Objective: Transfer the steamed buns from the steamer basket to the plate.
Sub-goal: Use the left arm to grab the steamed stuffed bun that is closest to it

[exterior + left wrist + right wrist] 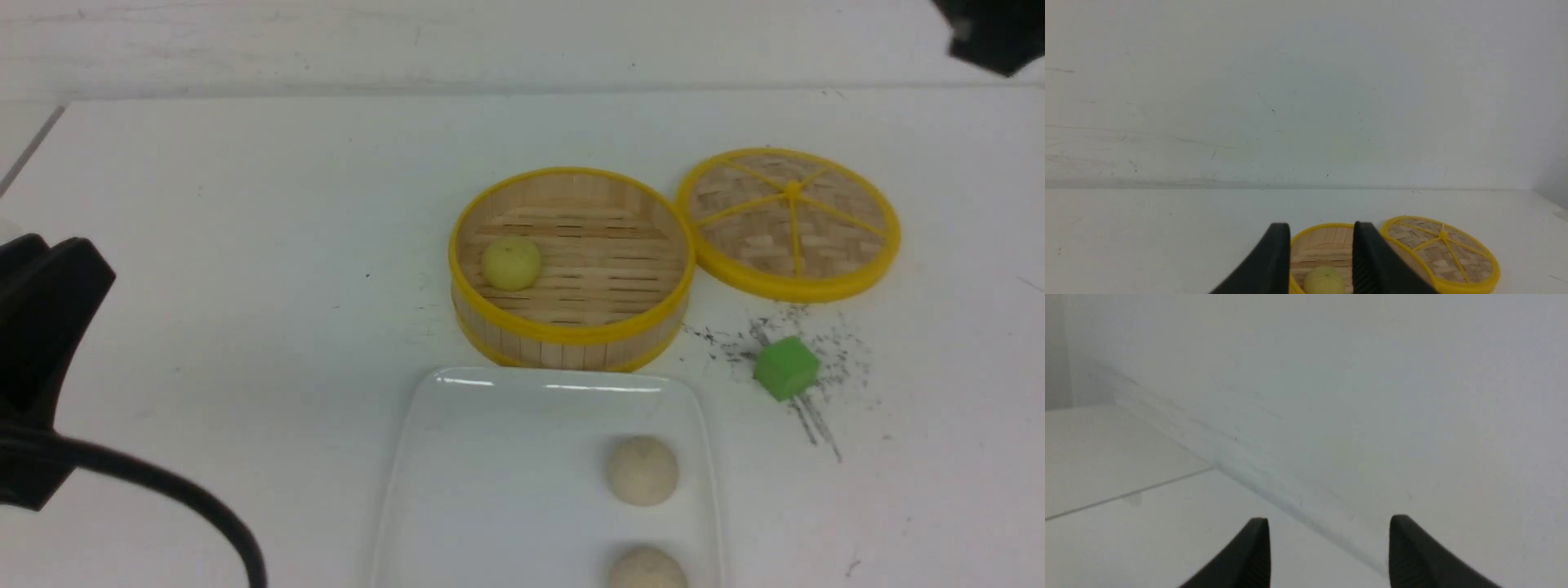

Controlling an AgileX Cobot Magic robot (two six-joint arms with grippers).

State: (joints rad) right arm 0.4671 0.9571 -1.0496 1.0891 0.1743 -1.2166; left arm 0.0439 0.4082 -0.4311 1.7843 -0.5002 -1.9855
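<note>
Left claw (1318,230) and right claw (1329,524) gape, empty.

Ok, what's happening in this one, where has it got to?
The robot is emptying the steamer basket onto the plate. Two beige buns lie on the plate; only the yellow-green bun is in the basket. The left gripper, open and empty, points toward that bun but is not at it. The right gripper, also open and empty, faces the wall. The lid lies beside the basket.

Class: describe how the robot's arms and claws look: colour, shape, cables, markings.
Left arm: black casing, thick black cable curving from it. Right arm: only a black corner. Left claw and right claw: two black tapered fingers, ribbed inner faces. No markings visible.
</note>
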